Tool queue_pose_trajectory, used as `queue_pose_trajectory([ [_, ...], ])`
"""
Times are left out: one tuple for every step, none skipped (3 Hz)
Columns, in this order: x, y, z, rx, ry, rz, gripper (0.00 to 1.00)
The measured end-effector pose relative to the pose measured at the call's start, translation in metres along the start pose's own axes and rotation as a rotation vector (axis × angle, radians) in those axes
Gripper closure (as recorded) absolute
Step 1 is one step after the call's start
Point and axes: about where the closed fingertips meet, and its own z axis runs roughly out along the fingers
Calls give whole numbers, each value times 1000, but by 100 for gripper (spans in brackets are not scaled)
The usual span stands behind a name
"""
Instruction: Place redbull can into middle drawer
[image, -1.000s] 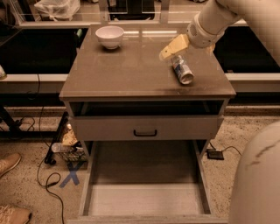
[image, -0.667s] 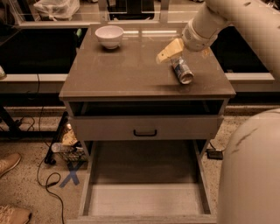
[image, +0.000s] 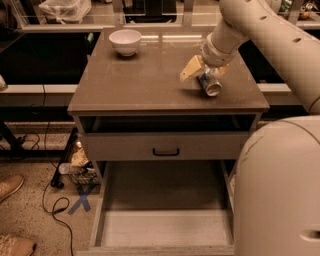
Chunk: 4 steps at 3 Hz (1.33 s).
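Note:
The redbull can (image: 212, 86) lies on its side on the cabinet top (image: 150, 80), near the right edge, its silver top facing the front. My gripper (image: 203, 74) is down at the can's far end, open, with one pale finger (image: 190, 68) to the can's left and the other on its right. The can rests on the top. Below, the middle drawer (image: 98, 210) is pulled far out, its pale plank floor bare.
A white bowl (image: 125, 41) stands at the back left of the cabinet top. A grey drawer front with a black handle (image: 166, 151) sits above the open drawer. My arm (image: 280, 195) fills the lower right. Cables and clutter (image: 75, 167) lie on the floor at left.
My gripper has moved down and slightly left, from above the can to around its far end. The can has not moved.

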Motion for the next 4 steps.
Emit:
queue_pose_trajectory([
  [-1,3,10,-18,11,-13,49],
  [-3,13,13,-51,11,-47,72],
  [1,22,11,-98,2,-75,95],
  [4,42,-29,-220,-75,-167,100],
])
